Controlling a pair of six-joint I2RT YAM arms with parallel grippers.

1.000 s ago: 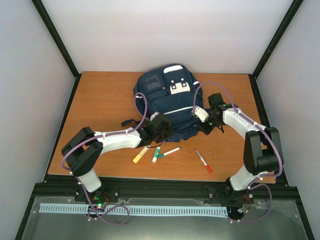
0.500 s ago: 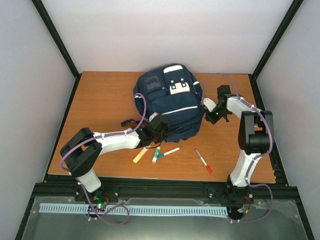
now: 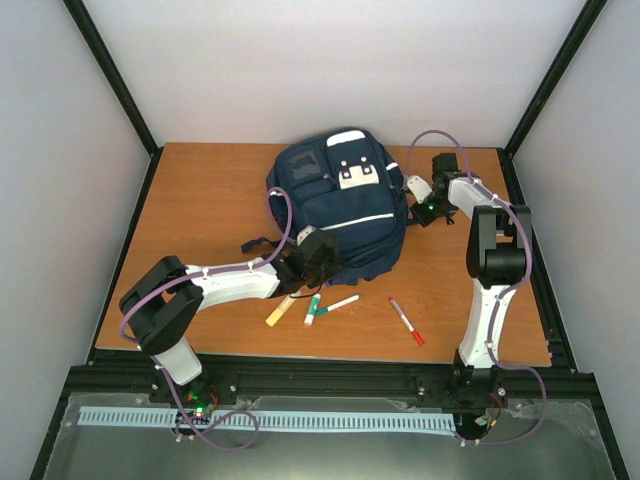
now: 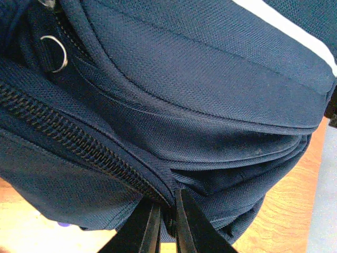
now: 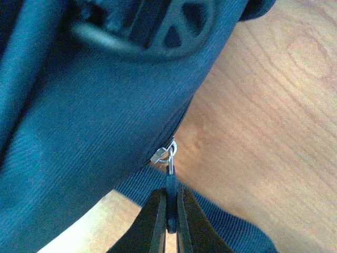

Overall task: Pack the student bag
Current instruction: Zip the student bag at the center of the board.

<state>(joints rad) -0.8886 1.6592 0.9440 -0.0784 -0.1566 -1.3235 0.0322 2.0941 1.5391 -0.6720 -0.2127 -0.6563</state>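
The navy student bag [image 3: 340,205] lies flat in the middle of the wooden table, white patch facing up. My left gripper [image 3: 325,262] is at the bag's near edge, shut on a fold of fabric beside the zipper [image 4: 167,203]. My right gripper [image 3: 420,205] is at the bag's right side, shut on the dark zipper pull [image 5: 171,184], which hangs from a small metal ring on the slider [image 5: 163,154]. The zipper teeth [image 4: 68,132] run diagonally across the left wrist view.
A yellow marker [image 3: 280,309], a green marker [image 3: 312,308], a white pen [image 3: 338,304] and a red pen [image 3: 406,322] lie on the table [image 3: 200,200] in front of the bag. A dark strap [image 3: 258,243] trails left of the bag.
My right gripper has moved away along the bag's right side with the zipper pull, from the near right corner to the upper right. The bag's near edge now looks open. The left gripper stayed.
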